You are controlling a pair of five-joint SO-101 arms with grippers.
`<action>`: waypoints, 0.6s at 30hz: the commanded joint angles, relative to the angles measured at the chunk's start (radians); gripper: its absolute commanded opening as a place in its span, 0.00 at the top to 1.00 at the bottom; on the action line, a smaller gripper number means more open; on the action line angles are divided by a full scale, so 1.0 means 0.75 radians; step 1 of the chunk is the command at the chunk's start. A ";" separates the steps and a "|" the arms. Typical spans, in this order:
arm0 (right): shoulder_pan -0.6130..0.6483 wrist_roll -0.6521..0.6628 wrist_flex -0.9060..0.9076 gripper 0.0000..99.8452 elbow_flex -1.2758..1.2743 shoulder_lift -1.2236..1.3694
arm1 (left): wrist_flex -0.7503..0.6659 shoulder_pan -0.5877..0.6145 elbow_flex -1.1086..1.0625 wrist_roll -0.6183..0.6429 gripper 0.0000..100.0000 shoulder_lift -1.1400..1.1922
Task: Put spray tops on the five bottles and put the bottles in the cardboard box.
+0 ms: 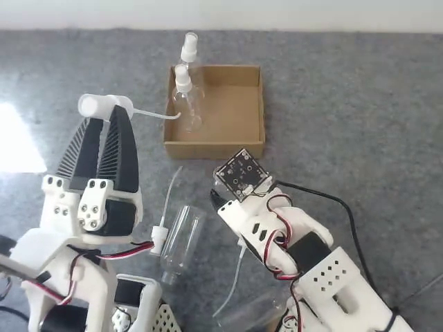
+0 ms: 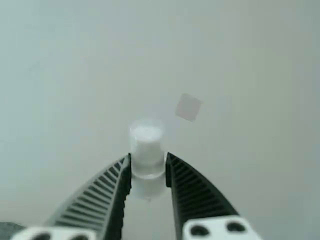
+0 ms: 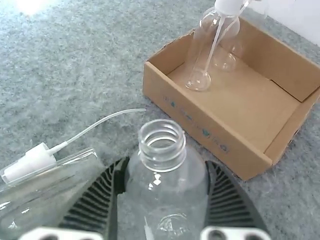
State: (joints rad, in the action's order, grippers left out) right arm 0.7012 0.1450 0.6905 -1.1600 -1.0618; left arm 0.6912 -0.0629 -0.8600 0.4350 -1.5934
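My left gripper (image 1: pixel 104 116) (image 2: pixel 147 162) is raised left of the cardboard box (image 1: pixel 249 146), shut on a white spray top (image 1: pixel 95 105) (image 2: pixel 146 147). The top's thin tube (image 1: pixel 154 114) points toward the box. My right gripper (image 3: pixel 165 167) is shut on a clear open-necked bottle (image 3: pixel 162 187), upright in front of the box (image 3: pixel 200 125). In the high view the right wrist's camera board (image 1: pixel 242 173) covers that bottle. Two capped bottles (image 1: pixel 188 100) (image 3: pixel 205 50) stand along the box's left side.
A clear bottle (image 1: pixel 181 238) (image 3: pixel 50 192) lies on the grey table between the arms, beside a loose spray top (image 1: pixel 160 235) (image 3: pixel 30 160) with a long tube. Another clear bottle (image 1: pixel 252 312) lies at the front edge under the right arm.
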 commanded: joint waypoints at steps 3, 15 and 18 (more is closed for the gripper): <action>-0.015 -0.012 -0.030 0.91 0.025 -0.021 | 0.004 -0.006 -0.021 0.121 0.99 -0.004; 0.046 -0.010 -0.046 0.91 0.020 -0.222 | 0.041 -0.010 -0.069 0.127 0.99 -0.006; 0.046 -0.010 -0.075 0.91 0.020 -0.220 | 0.041 -0.010 -0.066 0.127 0.99 -0.006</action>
State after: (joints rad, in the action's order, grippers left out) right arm 0.7227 0.1450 0.6813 -1.1600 -1.1922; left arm 0.7173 -0.0629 -0.9214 0.5194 -1.5950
